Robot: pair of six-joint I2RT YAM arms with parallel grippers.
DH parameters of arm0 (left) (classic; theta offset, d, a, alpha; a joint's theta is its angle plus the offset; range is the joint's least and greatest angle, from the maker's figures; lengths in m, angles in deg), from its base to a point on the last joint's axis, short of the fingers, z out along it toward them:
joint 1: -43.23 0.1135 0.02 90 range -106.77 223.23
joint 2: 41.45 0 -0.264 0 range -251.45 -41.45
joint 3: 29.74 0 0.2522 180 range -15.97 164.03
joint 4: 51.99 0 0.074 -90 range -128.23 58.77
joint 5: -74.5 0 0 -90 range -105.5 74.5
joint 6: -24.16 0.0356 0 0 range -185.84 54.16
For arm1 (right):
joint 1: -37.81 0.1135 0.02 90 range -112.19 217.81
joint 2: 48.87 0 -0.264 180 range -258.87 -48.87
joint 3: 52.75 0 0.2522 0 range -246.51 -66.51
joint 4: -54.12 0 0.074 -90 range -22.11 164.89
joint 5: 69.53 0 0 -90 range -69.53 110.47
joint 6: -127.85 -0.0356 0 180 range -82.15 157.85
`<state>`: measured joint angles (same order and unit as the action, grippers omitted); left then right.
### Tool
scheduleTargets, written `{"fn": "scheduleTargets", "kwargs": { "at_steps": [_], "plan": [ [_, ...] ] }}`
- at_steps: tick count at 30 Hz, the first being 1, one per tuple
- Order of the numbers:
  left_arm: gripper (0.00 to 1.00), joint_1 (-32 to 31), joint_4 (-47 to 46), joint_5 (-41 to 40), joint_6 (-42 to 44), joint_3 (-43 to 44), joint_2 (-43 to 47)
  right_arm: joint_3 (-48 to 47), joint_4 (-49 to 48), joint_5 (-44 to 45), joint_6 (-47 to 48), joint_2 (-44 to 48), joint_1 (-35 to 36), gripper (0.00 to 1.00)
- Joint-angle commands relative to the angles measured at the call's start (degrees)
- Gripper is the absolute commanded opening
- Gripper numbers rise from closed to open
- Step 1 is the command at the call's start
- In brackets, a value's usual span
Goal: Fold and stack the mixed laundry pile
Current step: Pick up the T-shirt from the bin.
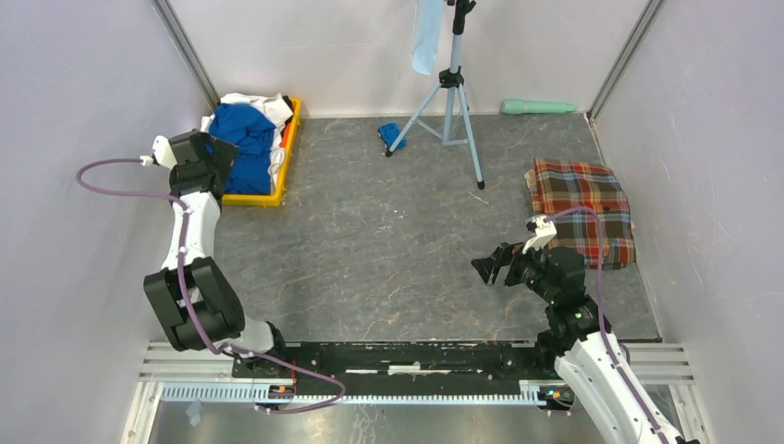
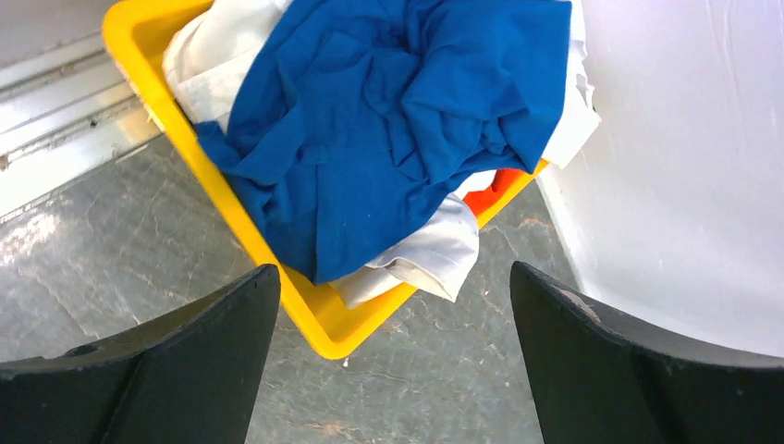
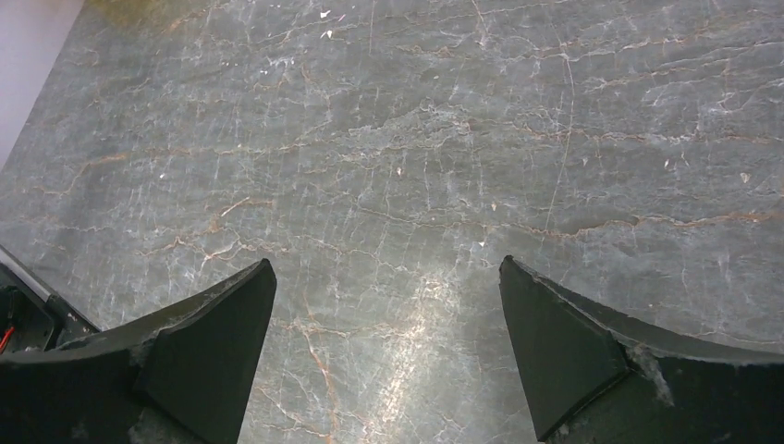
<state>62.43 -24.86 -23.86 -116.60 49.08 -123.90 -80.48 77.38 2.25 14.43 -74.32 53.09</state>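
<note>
Laundry pile [image 2: 388,120] sits in a yellow tray [image 2: 310,319] just ahead of the open left fingers [image 2: 166,370]; right fingers [image 3: 185,370] hang open above the desk [image 3: 416,139].

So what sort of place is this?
Likely a lab test booth: white walls box in a stone-look table, a tripod stands at the back, laundry sits heaped in a yellow tray.

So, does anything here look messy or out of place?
Yes. In the yellow tray, the blue T-shirt and white shirts sit in a crumpled heap, one spilling over the rim. A small blue object lies loose by the tripod foot.
</note>
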Motion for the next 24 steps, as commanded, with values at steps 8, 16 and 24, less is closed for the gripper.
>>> {"fn": "scheduleTargets", "kwargs": {
  "at_steps": [8,16,24],
  "plan": [
    [1.0,-3.21,5.34,3.49,18.43,18.58,-13.04,-2.72,-0.47,1.39,3.55,0.7,0.24,0.98],
    [1.0,-3.22,12.71,4.82,22.82,33.12,-26.95,-4.76,3.17,4.34,5.92,1.79,0.23,0.98],
    [0.98,-3.49,19.77,1.93,30.62,50.08,-38.97,-5.23,4.35,1.72,6.36,1.88,0.4,0.98]
  ]
}}
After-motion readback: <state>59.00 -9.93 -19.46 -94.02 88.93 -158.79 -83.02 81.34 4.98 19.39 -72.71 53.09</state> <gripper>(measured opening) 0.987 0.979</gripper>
